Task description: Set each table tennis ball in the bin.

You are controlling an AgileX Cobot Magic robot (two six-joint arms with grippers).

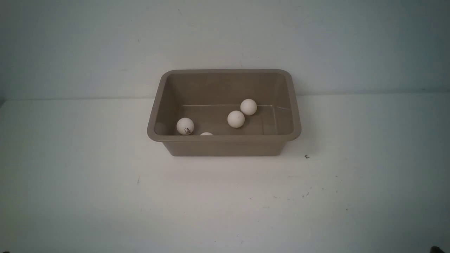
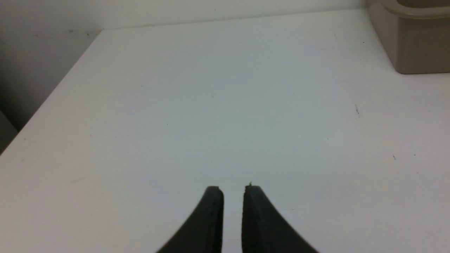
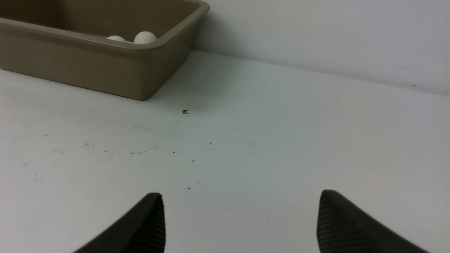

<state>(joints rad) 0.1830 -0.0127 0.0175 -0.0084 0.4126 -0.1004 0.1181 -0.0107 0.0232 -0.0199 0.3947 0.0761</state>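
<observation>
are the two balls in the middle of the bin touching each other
Cannot tell: front view shows the nearer ball overlapping the farther ball, no clear gap or contact.

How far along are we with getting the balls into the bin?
It looks done: four table tennis balls lie inside the bin, one mostly hidden behind the near rim. Nothing is in hand: the left gripper is shut on nothing and the right gripper is open and empty, both over the bare table. No ball shows outside the bin.

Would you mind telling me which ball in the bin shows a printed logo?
The leftmost ball, near the bin's front-left corner, has a dark logo; the other three look plain white.
</observation>
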